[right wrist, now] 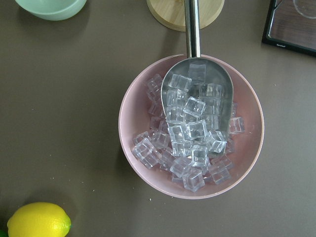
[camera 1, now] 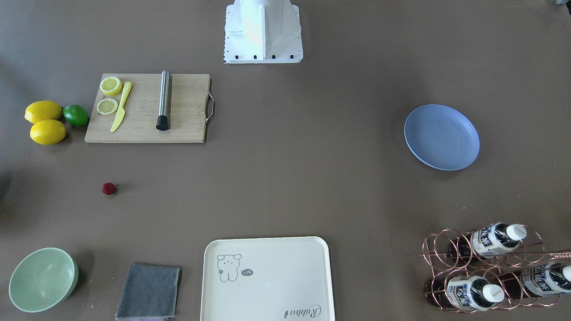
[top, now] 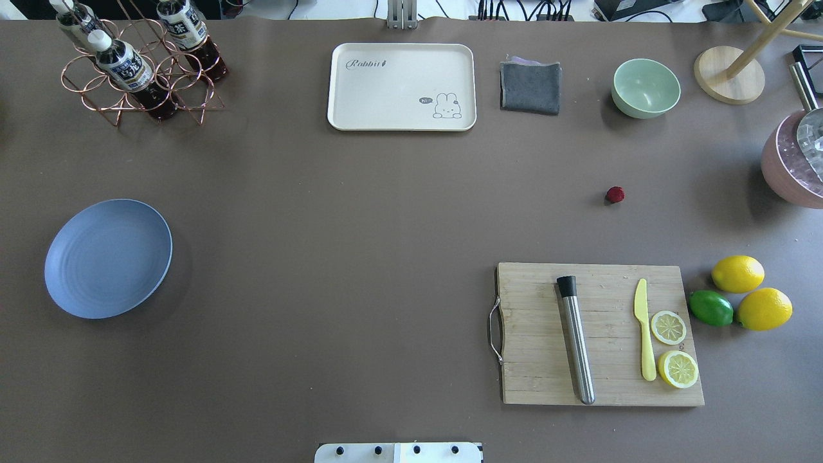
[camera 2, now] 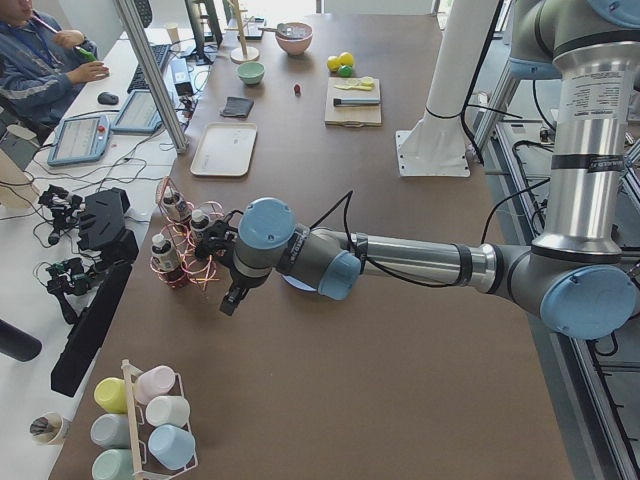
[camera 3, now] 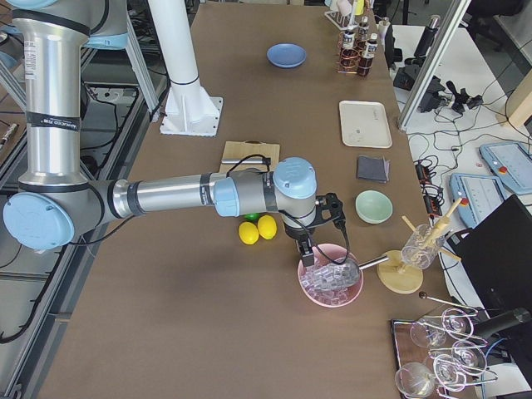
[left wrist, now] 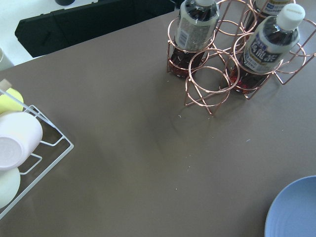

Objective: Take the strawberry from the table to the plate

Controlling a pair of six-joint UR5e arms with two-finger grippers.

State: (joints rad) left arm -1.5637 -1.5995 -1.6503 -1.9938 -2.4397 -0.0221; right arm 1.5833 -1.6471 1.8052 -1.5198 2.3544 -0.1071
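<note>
The strawberry point(top: 615, 194) lies unpicked near the table's point(top: 386, 257) right end, so the right gripper point(camera 3: 309, 249), whose state I cannot tell any more than that of the left gripper point(camera 2: 229, 302), must reach it.

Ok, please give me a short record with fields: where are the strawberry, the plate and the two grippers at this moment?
strawberry: on the table, robot's right half, beyond the cutting board
plate: robot's left half, empty
left gripper: near the bottle rack, open or shut unclear
right gripper: over the ice bowl, open or shut unclear
task: strawberry not yet on plate
</note>
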